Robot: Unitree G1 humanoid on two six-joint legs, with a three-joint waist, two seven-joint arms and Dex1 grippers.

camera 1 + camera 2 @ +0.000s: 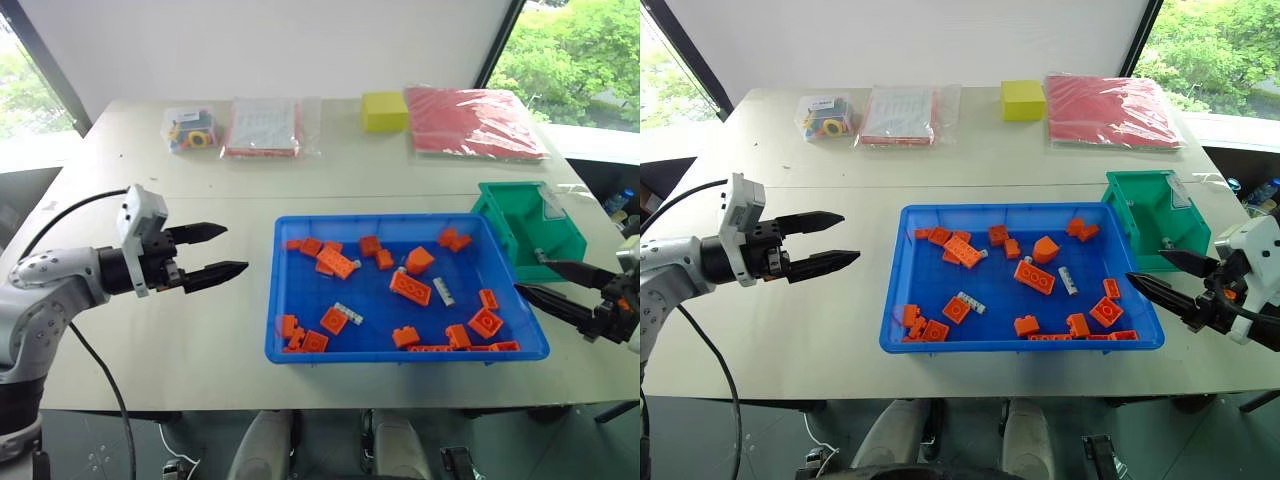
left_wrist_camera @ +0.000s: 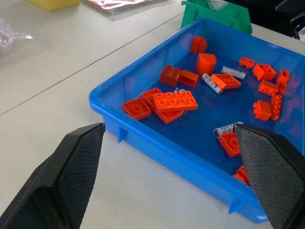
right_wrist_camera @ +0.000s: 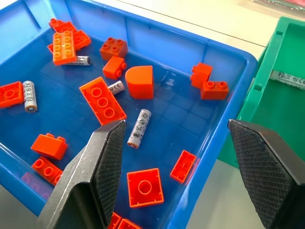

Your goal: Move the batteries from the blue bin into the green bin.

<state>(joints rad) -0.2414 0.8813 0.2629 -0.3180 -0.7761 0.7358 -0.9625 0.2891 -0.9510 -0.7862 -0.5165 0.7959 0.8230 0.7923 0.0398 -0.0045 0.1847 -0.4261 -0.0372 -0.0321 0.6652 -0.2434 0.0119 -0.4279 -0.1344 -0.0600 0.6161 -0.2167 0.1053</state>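
The blue bin (image 1: 300, 345) sits at the table's middle, holding orange bricks and several small silver batteries: one (image 3: 138, 128) lies near the centre, another (image 3: 29, 95) toward the left side, one (image 3: 78, 60) beside a long brick. The green bin (image 1: 520, 235) stands against the blue bin's right far corner, with a battery (image 3: 288, 79) lying inside it. My left gripper (image 1: 235, 249) hovers open over the table left of the blue bin, pointing at it. At the blue bin's right edge, just in front of the green bin, my right gripper (image 1: 530, 273) stands open and empty.
Orange bricks (image 1: 410, 287) are scattered through the blue bin. Along the table's far side lie a bag of coloured pieces (image 1: 190, 128), a clear packet of paper (image 1: 262, 127), a yellow block (image 1: 384, 111) and a red packet (image 1: 475, 122).
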